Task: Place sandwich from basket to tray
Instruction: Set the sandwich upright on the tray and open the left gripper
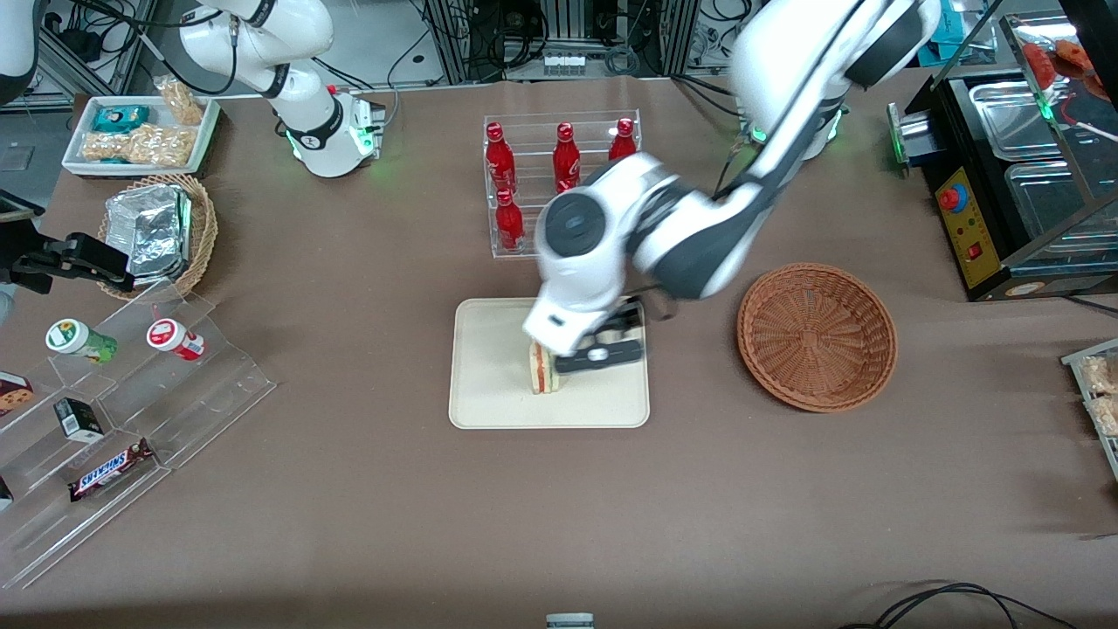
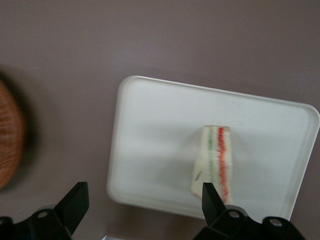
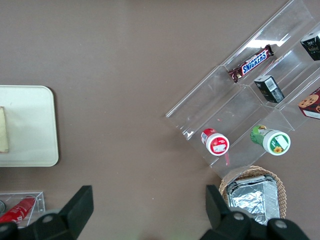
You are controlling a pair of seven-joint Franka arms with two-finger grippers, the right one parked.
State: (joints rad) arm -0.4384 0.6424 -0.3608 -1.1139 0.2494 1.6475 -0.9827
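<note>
Cream tray (image 1: 489, 402) bears the sandwich (image 1: 542, 369), standing on edge. Our gripper (image 2: 145, 202) hovers above it, fingers (image 2: 76, 200) spread wide, holding nothing. The wicker basket (image 1: 817, 336) sits beside the tray.

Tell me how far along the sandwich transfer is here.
Nearly done. The sandwich stands on its edge on the tray, and the basket is empty. The pincer is open above the tray, holding nothing, with the sandwich beside one fingertip. What looks left is for the arm to pull away.
</note>
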